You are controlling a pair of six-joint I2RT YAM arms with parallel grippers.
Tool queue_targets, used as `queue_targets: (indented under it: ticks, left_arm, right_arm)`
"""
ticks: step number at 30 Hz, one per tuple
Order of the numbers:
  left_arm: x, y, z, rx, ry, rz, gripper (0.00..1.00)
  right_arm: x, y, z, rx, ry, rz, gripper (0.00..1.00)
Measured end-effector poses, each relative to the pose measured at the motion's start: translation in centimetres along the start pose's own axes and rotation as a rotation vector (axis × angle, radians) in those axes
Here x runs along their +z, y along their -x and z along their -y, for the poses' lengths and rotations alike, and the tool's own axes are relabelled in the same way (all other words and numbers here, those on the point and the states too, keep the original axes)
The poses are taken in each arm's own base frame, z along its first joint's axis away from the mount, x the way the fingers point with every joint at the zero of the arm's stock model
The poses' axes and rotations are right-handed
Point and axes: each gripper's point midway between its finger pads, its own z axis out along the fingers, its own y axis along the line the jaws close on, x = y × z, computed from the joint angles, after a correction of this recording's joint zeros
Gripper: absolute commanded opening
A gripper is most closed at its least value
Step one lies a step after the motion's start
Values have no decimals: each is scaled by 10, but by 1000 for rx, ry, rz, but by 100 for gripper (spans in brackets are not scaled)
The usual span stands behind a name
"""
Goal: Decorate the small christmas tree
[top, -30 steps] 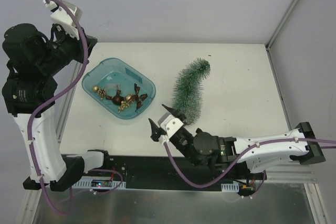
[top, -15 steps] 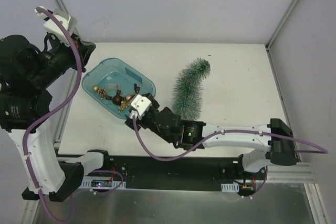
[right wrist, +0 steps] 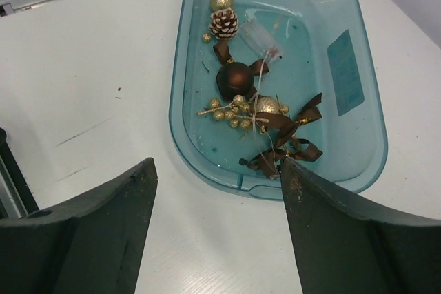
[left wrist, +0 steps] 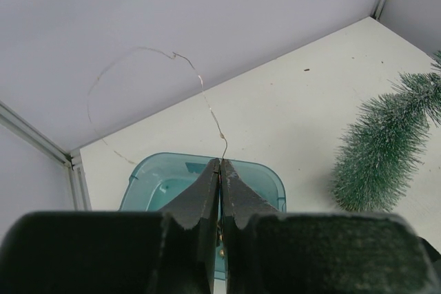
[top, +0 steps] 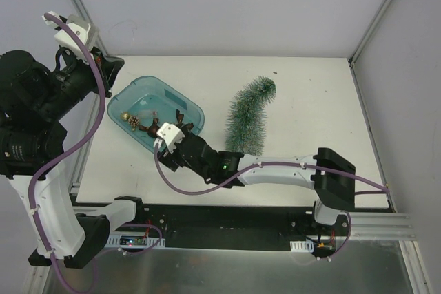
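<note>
Right claw (right wrist: pixel 217 170), jaws apart, hangs at the near rim of the teal tray (right wrist: pixel 180 122), ornaments (right wrist: pixel 255 105) just ahead; the small christmas tree (top: pixel 249 116) is off to its right, long axis running away from the bases, nearer this arm; left claw (left wrist: pixel 220 170) is pinched shut on a thin wire (left wrist: pixel 207 98)

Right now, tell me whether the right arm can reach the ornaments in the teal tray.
Probably yes. The right arm holds its jaws open at the tray's rim, and nothing lies between them and the ornaments.
</note>
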Motion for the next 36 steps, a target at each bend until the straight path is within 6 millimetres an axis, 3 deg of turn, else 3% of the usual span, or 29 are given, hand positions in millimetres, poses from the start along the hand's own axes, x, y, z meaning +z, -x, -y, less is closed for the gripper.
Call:
queue_targets:
  ticks: [3, 7, 10, 15, 18, 20, 22, 25, 29, 30, 31, 33, 35, 36]
  left_arm:
    - [0, 0, 0, 0, 0, -1, 1]
    - [0, 0, 0, 0, 0, -1, 1]
    - [-1, 0, 0, 0, 0, 1, 1]
    - [-2, 0, 1, 1, 0, 2, 1]
    - [-4, 0, 2, 2, 1, 5, 1]
    - [-4, 1, 2, 3, 1, 7, 1]
    - [-5, 1, 2, 4, 1, 9, 1]
    - [-5, 1, 2, 4, 1, 10, 3]
    - [-5, 2, 2, 2, 1, 11, 27]
    - [-5, 2, 2, 6, 2, 12, 38]
    - [-4, 3, 2, 6, 3, 15, 59]
    - [-3, 5, 0, 10, 8, 21, 83]
    - [-3, 6, -1, 6, 15, 27, 99]
    - [-3, 7, -3, 7, 22, 30, 99]
  right_arm:
    - [7, -12, 2, 3, -9, -30, 58]
    - [12, -19, 9, 3, -42, -53, 57]
    - [15, -12, 16, -2, -71, -44, 57]
    - [19, -2, 23, -13, -105, -27, 42]
    - [23, -1, 26, -16, -114, -27, 39]
    - [25, -3, 27, -16, -113, -32, 26]
    - [28, -5, 27, -21, -112, -36, 2]
    - [32, -5, 28, -21, -111, -40, 1]
    - [33, 13, 30, -28, -104, -21, 1]
    - [33, 22, 31, -26, -100, -4, 1]
    - [33, 36, 32, -27, -97, 15, 1]
    - [30, 76, 39, -16, -91, 75, 1]
    - [24, 119, 46, 9, -84, 150, 1]
    - [18, 144, 53, 26, -82, 194, 1]
